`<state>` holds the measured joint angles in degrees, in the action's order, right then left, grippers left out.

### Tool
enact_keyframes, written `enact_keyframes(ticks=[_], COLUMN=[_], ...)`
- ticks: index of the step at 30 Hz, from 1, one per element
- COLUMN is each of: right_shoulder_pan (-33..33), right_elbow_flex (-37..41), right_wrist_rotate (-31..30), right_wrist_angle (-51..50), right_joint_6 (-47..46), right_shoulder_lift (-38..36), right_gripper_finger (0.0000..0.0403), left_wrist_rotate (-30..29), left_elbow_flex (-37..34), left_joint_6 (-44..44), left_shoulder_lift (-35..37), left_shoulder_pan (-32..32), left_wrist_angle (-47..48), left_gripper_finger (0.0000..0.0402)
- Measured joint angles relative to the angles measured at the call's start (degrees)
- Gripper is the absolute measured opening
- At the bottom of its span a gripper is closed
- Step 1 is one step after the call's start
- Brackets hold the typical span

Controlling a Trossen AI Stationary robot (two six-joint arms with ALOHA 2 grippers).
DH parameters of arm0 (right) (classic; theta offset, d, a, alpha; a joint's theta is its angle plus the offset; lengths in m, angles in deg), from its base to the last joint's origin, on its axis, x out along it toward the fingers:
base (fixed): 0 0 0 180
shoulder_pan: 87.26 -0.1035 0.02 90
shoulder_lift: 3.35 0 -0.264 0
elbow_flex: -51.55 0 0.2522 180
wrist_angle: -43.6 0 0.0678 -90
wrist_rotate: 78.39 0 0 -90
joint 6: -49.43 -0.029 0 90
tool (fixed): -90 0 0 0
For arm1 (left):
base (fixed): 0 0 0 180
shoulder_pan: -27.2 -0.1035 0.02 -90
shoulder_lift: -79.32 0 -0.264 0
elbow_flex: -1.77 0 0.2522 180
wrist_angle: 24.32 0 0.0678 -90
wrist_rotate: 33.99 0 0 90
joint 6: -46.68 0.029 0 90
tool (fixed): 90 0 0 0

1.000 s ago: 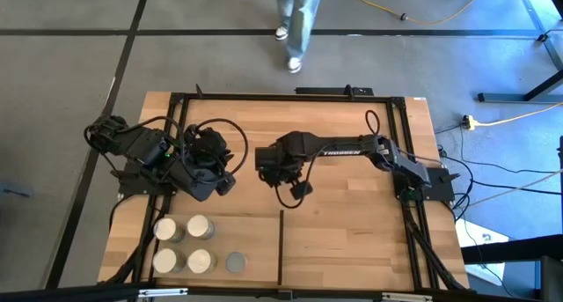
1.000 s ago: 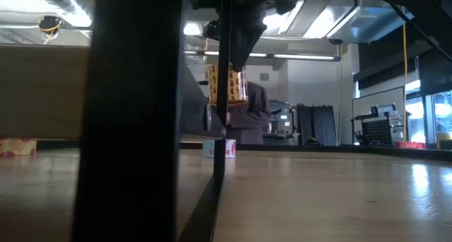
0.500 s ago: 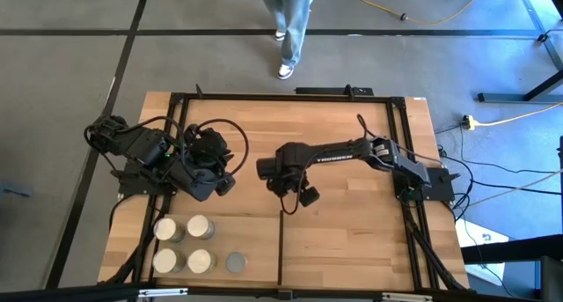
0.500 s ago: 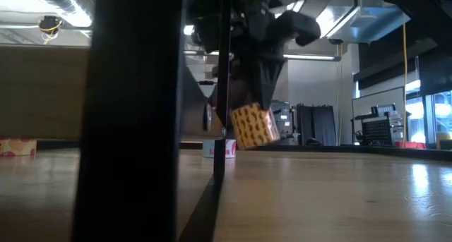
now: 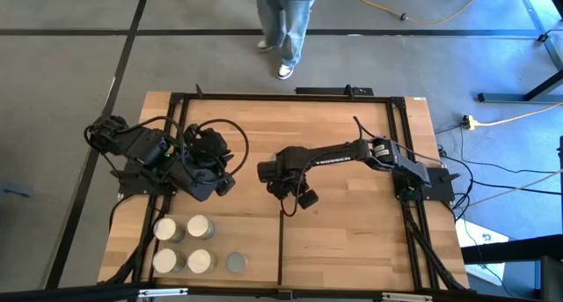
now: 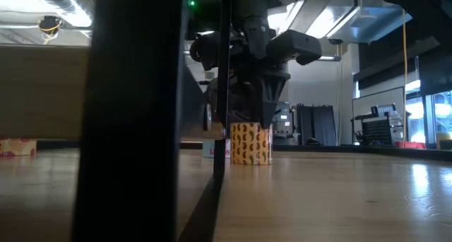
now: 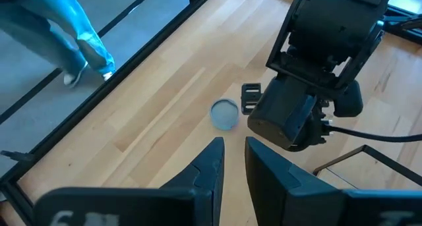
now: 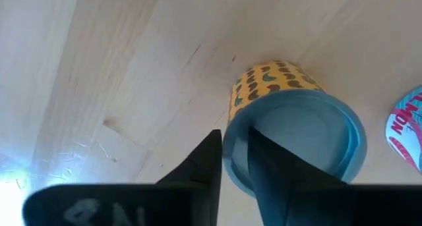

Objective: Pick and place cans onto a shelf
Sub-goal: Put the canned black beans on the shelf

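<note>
A yellow can with dark marks and a blue-grey top stands upright on the table near its middle. My right gripper is above it, opening to let it go, and hides it in the high view. My left gripper waits part open and empty at the table's left. Several cans stand on the shelf, left of its black divider. One more can stands beyond the yellow one. My right gripper has the yellow can's top rim between its two fingers, one finger outside the wall and one over the lid. The fingers come from above, pointing down. The can stands upright with its bottom on the table.
A white can with red letters stands close beside the yellow can, toward the far edge. The black table frame runs along the edges. A person walks past the far edge. Bare wood lies right of the divider.
My right gripper has gone down and a little toward the near edge with the yellow can. The can hung clear of the table, then tilted on the way down, and now stands upright on the wood.
</note>
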<state>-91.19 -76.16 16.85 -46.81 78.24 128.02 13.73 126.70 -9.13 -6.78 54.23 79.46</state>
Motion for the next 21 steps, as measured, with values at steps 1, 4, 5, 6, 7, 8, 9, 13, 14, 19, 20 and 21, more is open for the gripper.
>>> enact_keyframes(ticks=[1,4,5,6,7,8,9,13,14,19,20,21], right_shoulder_pan=[0.0,0.0,0.0,0.0,0.0,0.0,0.0,0.0,0.0,0.0,0.0,0.0], right_elbow_flex=[0.0,-0.8,-1.2,-1.8,-2.5,-3.4,-4.0,-7.5,-8.9,-17.1,-18.4,-20.0], right_wrist_rotate=[0.0,0.0,-0.1,-0.2,-0.2,-0.2,-0.2,-0.2,-0.2,-0.2,-0.1,0.2], right_wrist_angle=[-0.1,-2.6,-3.1,-3.7,-4.7,-5.8,-6.1,-8.3,-9.6,-13.0,-13.4,-13.6], right_joint_6=[0.0,0.0,0.1,0.1,0.1,0.0,0.0,0.0,0.0,-0.5,-0.5,-0.4], right_shoulder_lift=[0.0,0.0,0.0,0.0,0.0,0.0,-0.2,-1.2,-1.4,-3.1,-3.7,-4.5], right_gripper_finger=[0.0076,0.008,0.008,0.0081,0.0082,0.0082,0.0082,0.0083,0.0084,0.0084,0.0084,0.0084], left_wrist_rotate=[0.0,0.0,0.0,0.0,0.0,0.0,0.0,0.0,0.0,1.1,2.0,2.9], left_elbow_flex=[0.0,0.0,0.0,0.0,0.0,0.0,0.0,0.0,0.0,0.0,0.0,0.0], left_joint_6=[0.0,0.0,0.0,0.0,0.0,0.0,0.0,0.7,0.7,2.9,4.4,6.4], left_shoulder_lift=[0.0,0.0,0.0,0.0,0.0,0.0,0.0,0.0,0.0,0.0,0.0,0.0], left_shoulder_pan=[0.0,0.0,0.0,0.0,0.0,0.0,0.0,0.0,0.0,0.0,0.0,0.0], left_wrist_angle=[0.0,0.0,0.0,0.0,0.0,0.0,0.0,0.0,0.0,0.0,0.0,0.0], left_gripper_finger=[0.0055,0.0055,0.0055,0.0055,0.0055,0.0055,0.0055,0.0055,0.0055,0.0055,0.0055,0.0055])
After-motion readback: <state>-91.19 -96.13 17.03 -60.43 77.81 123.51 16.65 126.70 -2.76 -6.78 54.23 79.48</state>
